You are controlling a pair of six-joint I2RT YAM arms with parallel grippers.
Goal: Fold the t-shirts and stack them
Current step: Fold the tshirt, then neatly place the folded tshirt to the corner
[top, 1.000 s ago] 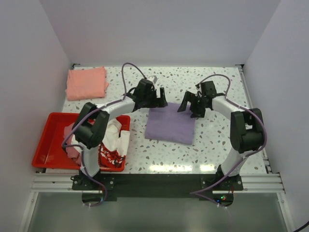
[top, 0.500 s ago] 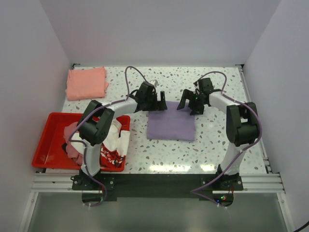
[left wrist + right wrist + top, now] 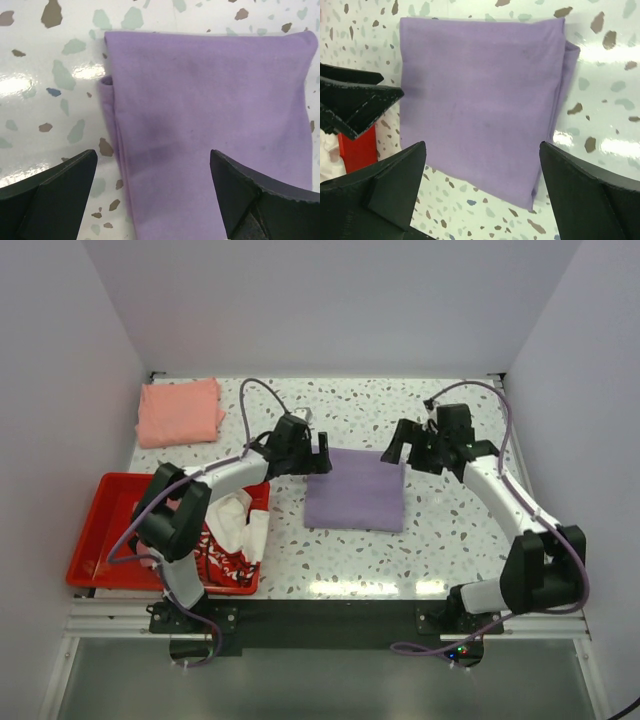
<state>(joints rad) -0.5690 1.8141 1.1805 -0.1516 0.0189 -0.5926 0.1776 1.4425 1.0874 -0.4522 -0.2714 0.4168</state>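
Observation:
The lavender-purple t-shirt [image 3: 355, 490] lies folded into a flat rectangle at the table's middle; it fills the left wrist view [image 3: 210, 125] and the right wrist view [image 3: 480, 100]. My left gripper [image 3: 322, 453] is open and empty above its far left corner. My right gripper [image 3: 397, 448] is open and empty above its far right corner. The salmon-pink t-shirt [image 3: 180, 412] lies folded at the far left. A white tee with red print [image 3: 235, 535] and a dusty pink one [image 3: 150, 540] lie crumpled in the red tray [image 3: 100, 530].
The red tray sits at the near left, its edge also in the right wrist view [image 3: 357, 147]. White walls close the table on three sides. My left gripper shows in the right wrist view [image 3: 355, 102].
Both grippers have drawn back from the purple shirt, the left one to the left and the right one to the right and up. The shirt now lies square and flat.

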